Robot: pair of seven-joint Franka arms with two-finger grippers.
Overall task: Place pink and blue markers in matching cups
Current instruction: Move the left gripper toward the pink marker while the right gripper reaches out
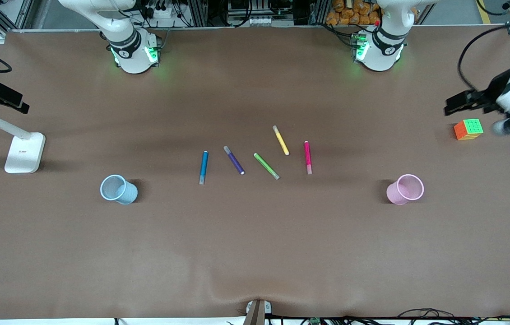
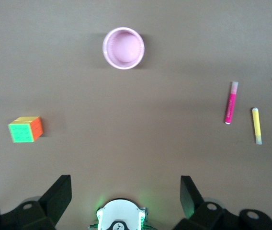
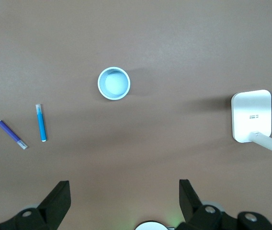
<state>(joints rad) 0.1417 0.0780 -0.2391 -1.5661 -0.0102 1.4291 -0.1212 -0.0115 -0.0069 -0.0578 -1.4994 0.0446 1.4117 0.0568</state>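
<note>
The blue marker (image 1: 203, 167) and the pink marker (image 1: 308, 157) lie flat at the two ends of a row of markers in the middle of the table. The light blue cup (image 1: 118, 189) stands upright toward the right arm's end, the light pink cup (image 1: 405, 189) toward the left arm's end. My left gripper (image 2: 125, 191) is open and empty, held high over its end of the table; its view shows the pink cup (image 2: 123, 48) and pink marker (image 2: 231, 102). My right gripper (image 3: 124, 194) is open and empty, held high; its view shows the blue cup (image 3: 114, 83) and blue marker (image 3: 41, 123).
Purple (image 1: 234, 160), green (image 1: 266, 166) and yellow (image 1: 280, 140) markers lie between the blue and pink ones. A colour cube (image 1: 468, 129) sits near the left arm's end. A white lamp base (image 1: 25, 152) stands near the right arm's end, farther from the front camera than the blue cup.
</note>
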